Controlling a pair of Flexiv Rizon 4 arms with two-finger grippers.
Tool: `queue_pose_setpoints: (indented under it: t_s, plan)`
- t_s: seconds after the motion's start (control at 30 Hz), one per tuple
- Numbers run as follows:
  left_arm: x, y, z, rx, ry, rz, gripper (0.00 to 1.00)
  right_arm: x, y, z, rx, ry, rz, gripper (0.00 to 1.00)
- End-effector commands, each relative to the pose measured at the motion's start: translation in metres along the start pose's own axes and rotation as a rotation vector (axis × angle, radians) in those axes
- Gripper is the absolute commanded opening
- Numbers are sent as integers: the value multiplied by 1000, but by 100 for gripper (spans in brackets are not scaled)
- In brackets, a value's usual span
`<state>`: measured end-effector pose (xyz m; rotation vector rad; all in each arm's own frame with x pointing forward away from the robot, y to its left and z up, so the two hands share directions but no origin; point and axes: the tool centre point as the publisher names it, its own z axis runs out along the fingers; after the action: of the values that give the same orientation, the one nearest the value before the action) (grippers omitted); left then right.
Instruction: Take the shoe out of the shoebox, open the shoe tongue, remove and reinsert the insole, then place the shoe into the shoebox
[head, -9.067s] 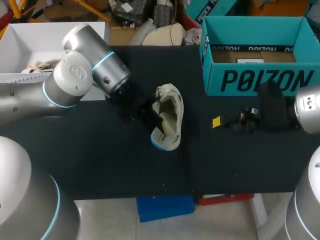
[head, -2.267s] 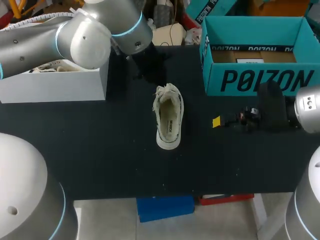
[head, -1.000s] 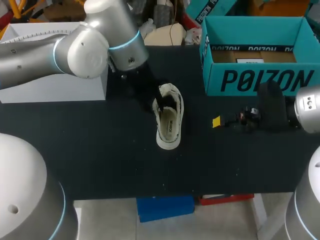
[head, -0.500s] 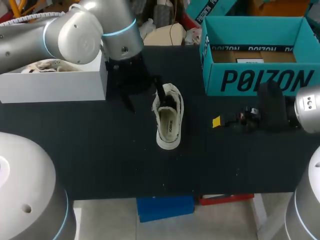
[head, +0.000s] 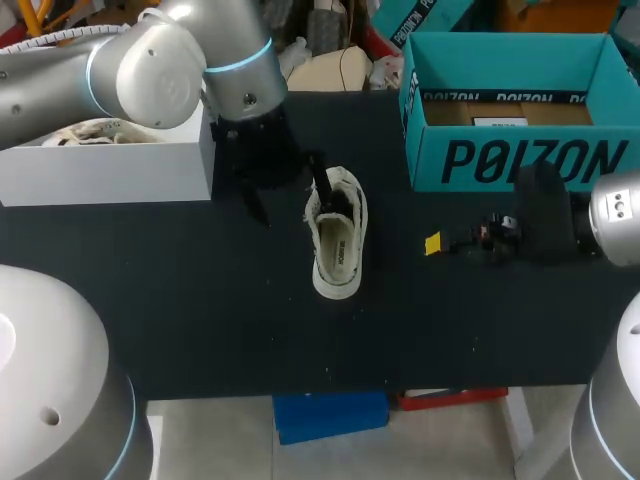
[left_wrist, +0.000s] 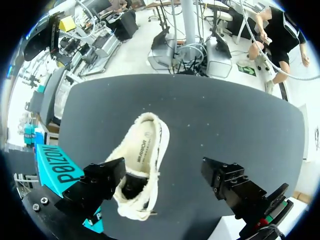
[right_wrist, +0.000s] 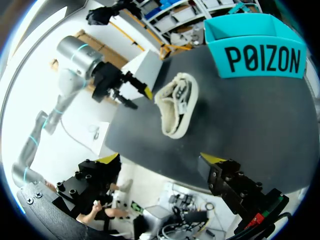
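A cream-coloured shoe (head: 337, 238) lies on the black table (head: 200, 320), sole down, its laced end toward the far side. My left gripper (head: 288, 195) hangs open over that laced end. One dark finger (head: 320, 184) is at the shoe's tongue and the other stands off to the side over bare table. In the left wrist view the shoe (left_wrist: 143, 159) lies beside one finger (left_wrist: 100, 186) of my left gripper (left_wrist: 164, 171). The teal shoebox (head: 510, 150) stands at the far right. My right gripper (right_wrist: 162, 159) is open and empty, right of the shoe (right_wrist: 177, 105).
A white box (head: 110, 170) holding pale items stands at the far left, close to my left arm. The teal shoebox (right_wrist: 257, 52) has a flat cardboard piece inside. My right gripper (head: 470, 240) hangs well above the table just in front of the shoebox.
My left gripper has spread its fingers wide at the shoe's laced end and the arm has shifted toward the far side. The shoe and right arm have not moved.
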<state>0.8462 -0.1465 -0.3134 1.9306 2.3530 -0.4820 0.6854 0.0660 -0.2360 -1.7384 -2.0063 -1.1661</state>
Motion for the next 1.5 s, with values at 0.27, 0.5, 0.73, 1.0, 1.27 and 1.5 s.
queue_pose_setpoints:
  t_s: [0.27,0.5,0.73,1.0,1.27,1.5]
  plan:
    - [0,0,0,-3,2,0,100,0,0,0,0,0,1,100]
    - [4,4,7,-10,20,-9,100,0,0,0,0,0,1,100]
    - [4,18,19,-134,123,43,47,0,0,0,0,0,1,100]
    - [-3,37,24,-175,180,104,39,0,0,0,0,0,1,100]
    - [-9,56,43,-173,216,117,41,0,0,0,0,0,1,100]
    - [-15,64,60,-142,207,120,44,0,0,0,0,0,1,100]
